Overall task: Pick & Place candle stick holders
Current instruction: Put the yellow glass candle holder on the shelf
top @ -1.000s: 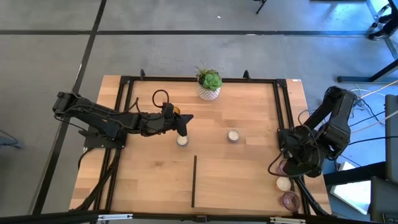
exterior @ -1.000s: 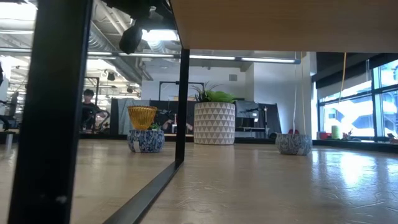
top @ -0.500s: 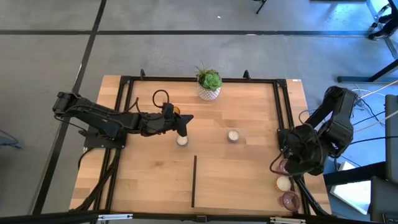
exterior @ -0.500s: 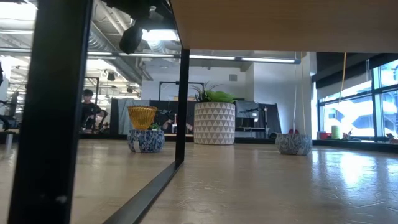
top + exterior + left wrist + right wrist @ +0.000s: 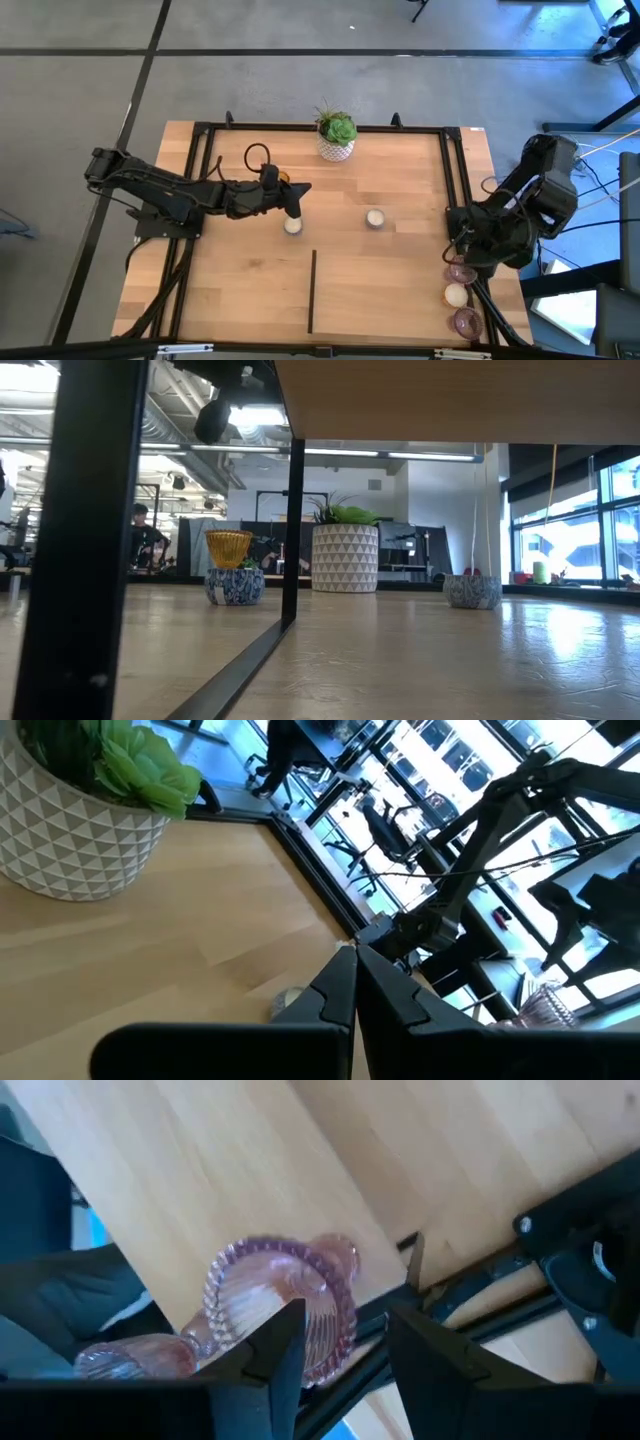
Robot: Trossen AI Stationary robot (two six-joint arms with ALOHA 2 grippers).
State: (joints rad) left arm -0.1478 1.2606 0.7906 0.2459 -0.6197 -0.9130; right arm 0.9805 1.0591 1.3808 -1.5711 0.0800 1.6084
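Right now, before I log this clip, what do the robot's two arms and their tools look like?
Both arms are dark, nearly black, jointed links with chunky rounded housings. The left arm trails a black cable looping above the wooden table. The right arm has cables beside its base. The left tool has two slim dark fingers tapering to points; the right tool has two broad, flat matte-black fingers.

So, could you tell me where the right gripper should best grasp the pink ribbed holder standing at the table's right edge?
Across its narrower neck, below the flared rim, probably from above: the pink ribbed holder stands upright, and the open right gripper already sits over it.
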